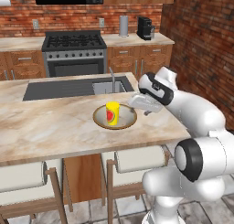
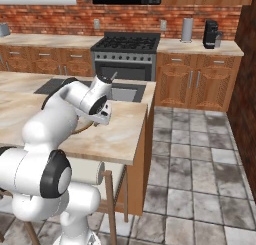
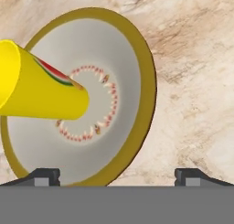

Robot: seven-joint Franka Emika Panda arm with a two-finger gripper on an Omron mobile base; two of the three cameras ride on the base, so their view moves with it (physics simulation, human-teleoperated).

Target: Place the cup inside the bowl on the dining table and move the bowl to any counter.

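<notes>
- The two-finger pincer (image 3: 117, 175) hung with jaws apart, gripping nothing.
- Below it sat the wide tan-grey bowl (image 3: 125, 67) on the beige marble dining table (image 3: 196, 81).
- The small yellow cup (image 3: 41, 88) stood upright inside that bowl, to the side of the pincer's midline.

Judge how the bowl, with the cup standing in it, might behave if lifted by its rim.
The bowl looks stiff and shallow, so a rim grip would likely tilt it. The tall, narrow cup standing upright inside would probably tip or slide. Its smooth glazed inside suggests little friction.

The white arm bends forward from its base, wrist tilted down. The gripper (image 3: 117, 175) hangs just beside the bowl (image 1: 128, 122), its fingers (image 3: 45, 175) spread wide, holding nothing.
</notes>
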